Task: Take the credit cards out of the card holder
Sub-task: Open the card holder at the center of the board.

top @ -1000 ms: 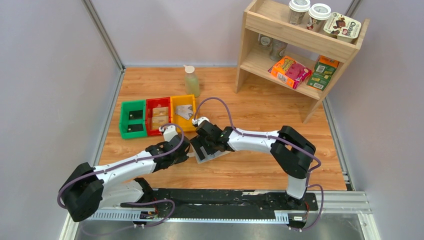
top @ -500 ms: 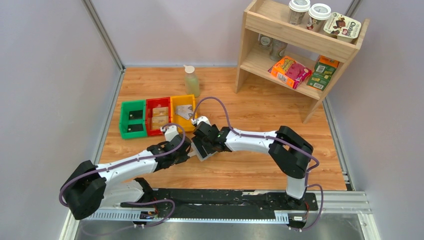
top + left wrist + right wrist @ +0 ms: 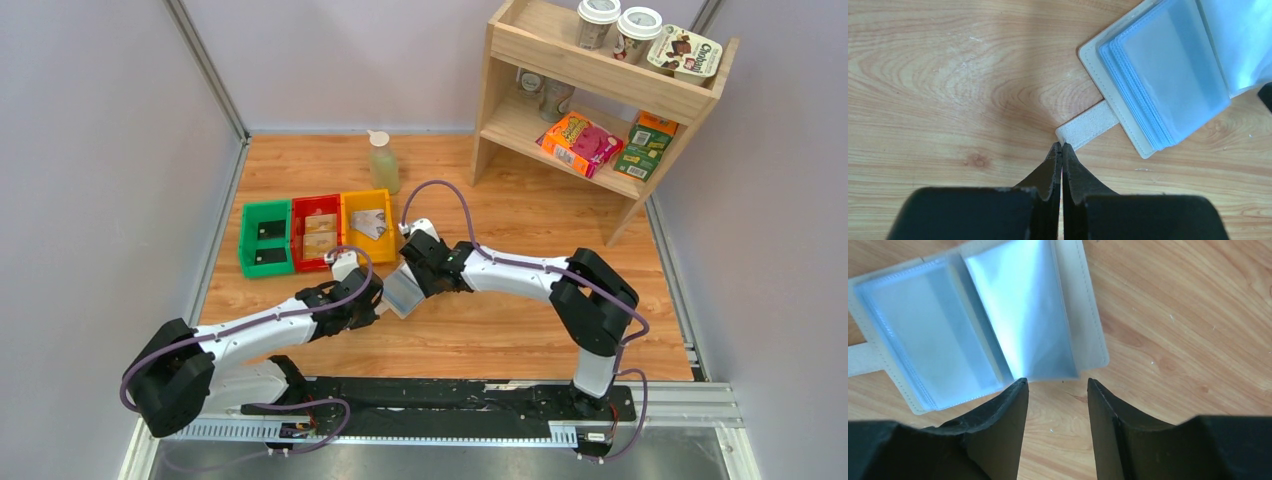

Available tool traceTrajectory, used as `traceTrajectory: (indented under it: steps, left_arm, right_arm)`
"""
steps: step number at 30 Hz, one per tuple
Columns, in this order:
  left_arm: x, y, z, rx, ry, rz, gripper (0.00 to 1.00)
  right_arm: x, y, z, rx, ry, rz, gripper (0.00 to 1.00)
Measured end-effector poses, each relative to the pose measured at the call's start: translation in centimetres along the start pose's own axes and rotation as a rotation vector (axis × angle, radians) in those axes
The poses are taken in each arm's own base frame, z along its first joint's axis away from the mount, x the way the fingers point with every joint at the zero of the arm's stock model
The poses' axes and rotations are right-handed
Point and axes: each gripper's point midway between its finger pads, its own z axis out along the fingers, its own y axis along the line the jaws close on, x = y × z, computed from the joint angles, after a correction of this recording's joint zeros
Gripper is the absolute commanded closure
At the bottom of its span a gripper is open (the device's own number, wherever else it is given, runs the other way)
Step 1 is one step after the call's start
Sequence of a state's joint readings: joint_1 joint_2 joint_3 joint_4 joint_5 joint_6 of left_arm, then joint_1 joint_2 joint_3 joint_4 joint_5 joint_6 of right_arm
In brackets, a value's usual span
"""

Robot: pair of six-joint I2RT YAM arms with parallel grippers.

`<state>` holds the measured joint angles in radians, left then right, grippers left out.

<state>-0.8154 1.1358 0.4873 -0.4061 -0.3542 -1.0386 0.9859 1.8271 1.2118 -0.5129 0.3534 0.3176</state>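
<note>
The card holder [image 3: 402, 292] lies open on the wooden table, beige outside with pale blue-grey clear sleeves that look empty [image 3: 973, 330]. Its clasp tab [image 3: 1088, 125] points at my left gripper [image 3: 1061, 145], which is shut with its tips pinching the tab's end. My right gripper [image 3: 1055, 382] is open and empty, just off the holder's edge [image 3: 418, 262]. Credit cards lie in the bins: black ones in the green bin [image 3: 268, 243], tan ones in the red bin [image 3: 319, 240], silvery ones in the yellow bin [image 3: 370, 224].
The three bins stand in a row left of the holder. A bottle [image 3: 383, 162] stands behind them. A wooden shelf [image 3: 600, 90] with cups and packets stands at the back right. Grey walls close in both sides.
My right gripper has lifted off the holder and drawn back toward the far right, so the open sleeves now show. The holder has shifted slightly left. My left gripper has stayed put.
</note>
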Motion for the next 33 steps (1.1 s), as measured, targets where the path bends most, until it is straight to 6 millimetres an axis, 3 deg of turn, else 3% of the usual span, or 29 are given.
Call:
traceTrajectory:
  steps: [4, 10, 16, 24, 33]
  left_arm:
    - [0.1, 0.0, -0.1, 0.002, 0.012, 0.016, 1.00]
    - [0.5, -0.2, -0.4, 0.013, 0.035, 0.038, 1.00]
    - [0.4, -0.3, -0.7, 0.026, 0.034, 0.034, 1.00]
    - [0.2, -0.6, -1.2, 0.051, 0.030, 0.026, 1.00]
    - [-0.1, -1.1, -1.8, 0.083, 0.023, 0.016, 1.00]
  right_arm:
    - [-0.9, 0.6, -0.9, -0.080, -0.035, -0.004, 0.39]
    - [-2.3, 4.2, -3.3, -0.257, -0.105, -0.067, 0.23]
    - [-2.3, 6.3, -2.5, -0.294, -0.089, -0.112, 0.21]
    - [-1.4, 7.0, -0.6, -0.283, -0.046, -0.147, 0.11]
    - [-1.7, 5.3, 0.3, -0.164, -0.066, -0.151, 0.09]
